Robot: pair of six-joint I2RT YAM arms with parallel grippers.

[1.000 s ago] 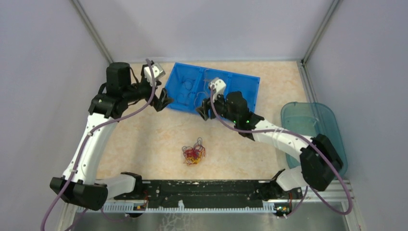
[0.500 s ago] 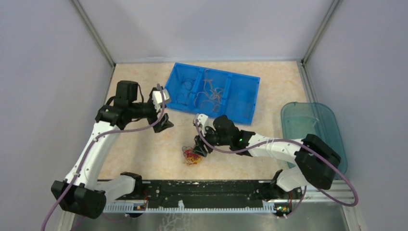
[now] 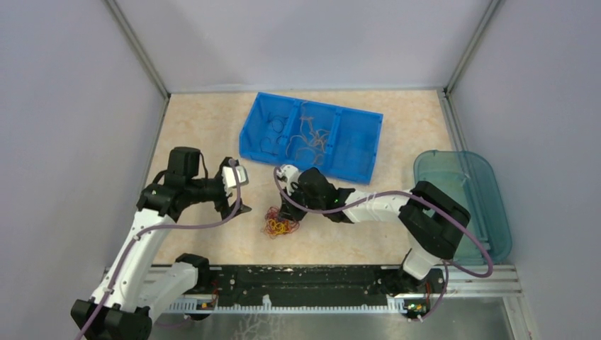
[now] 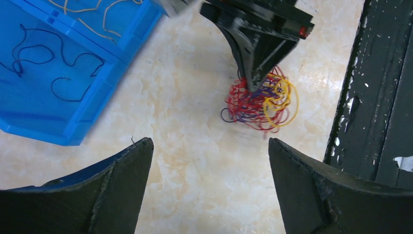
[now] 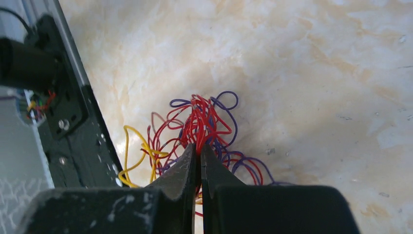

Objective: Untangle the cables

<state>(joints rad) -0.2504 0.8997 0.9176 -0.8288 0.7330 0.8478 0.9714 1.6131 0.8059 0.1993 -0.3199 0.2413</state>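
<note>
The table [image 3: 205,134] carries a blue bin [image 3: 368,142] at its far side. The right arm reaches low and leftward, its right gripper [image 3: 287,212] clenched on the cables [image 3: 278,225], a tangle lying nearer than the bin. The left gripper [image 3: 241,195] hovers just left of it, fingers spread wide. Only the right wrist view shows red strands pinched between the tips.
</note>
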